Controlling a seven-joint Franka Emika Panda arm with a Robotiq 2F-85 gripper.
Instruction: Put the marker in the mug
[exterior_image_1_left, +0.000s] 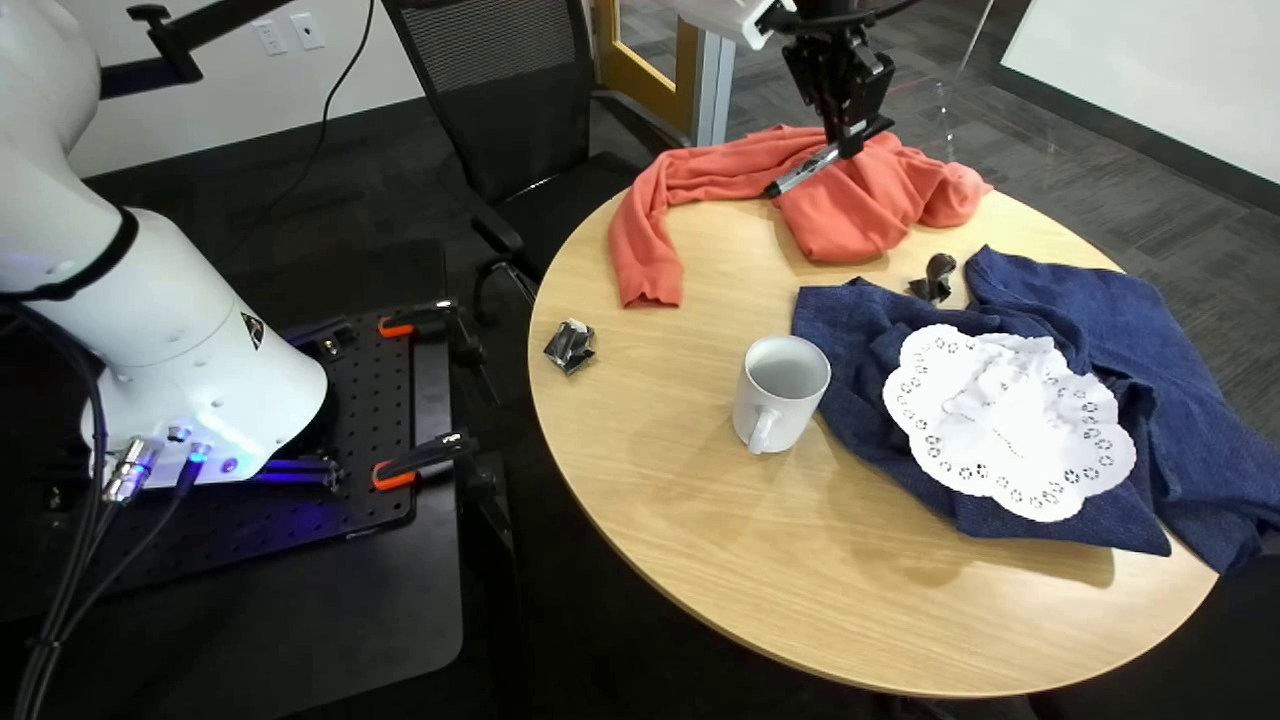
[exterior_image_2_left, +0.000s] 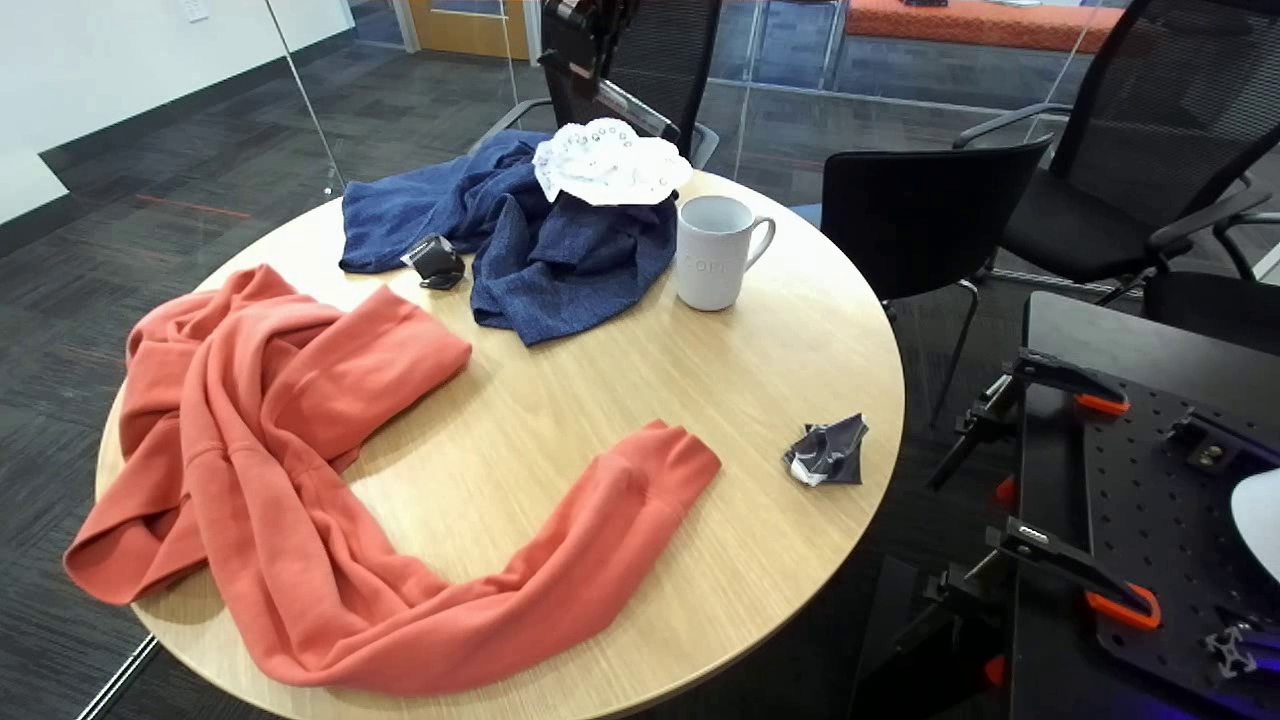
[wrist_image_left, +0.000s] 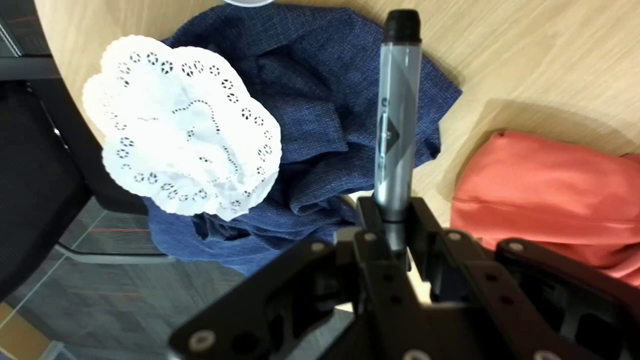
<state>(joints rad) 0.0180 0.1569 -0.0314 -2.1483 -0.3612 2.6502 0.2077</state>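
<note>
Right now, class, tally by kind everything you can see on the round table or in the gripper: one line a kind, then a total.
Marker: 1, held in the gripper
Mug: 1
Lacy doily: 1
Cloth bundles: 2, orange garment and blue denim
Small dark objects: 2, crumpled scrap and chunky piece
Total: 7

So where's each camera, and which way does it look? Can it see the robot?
An exterior view: up high, the mug nearer than the orange sweatshirt, facing down across the table; the robot's white base and gripper show.
An exterior view: roughly opposite, sweatshirt nearer, facing towards the mug and a black chair; gripper and a sliver of base show.
Wrist view: on the wrist, facing down past the held marker to the doily; just the gripper shows.
Both exterior views share mug, sweatshirt and gripper.
</note>
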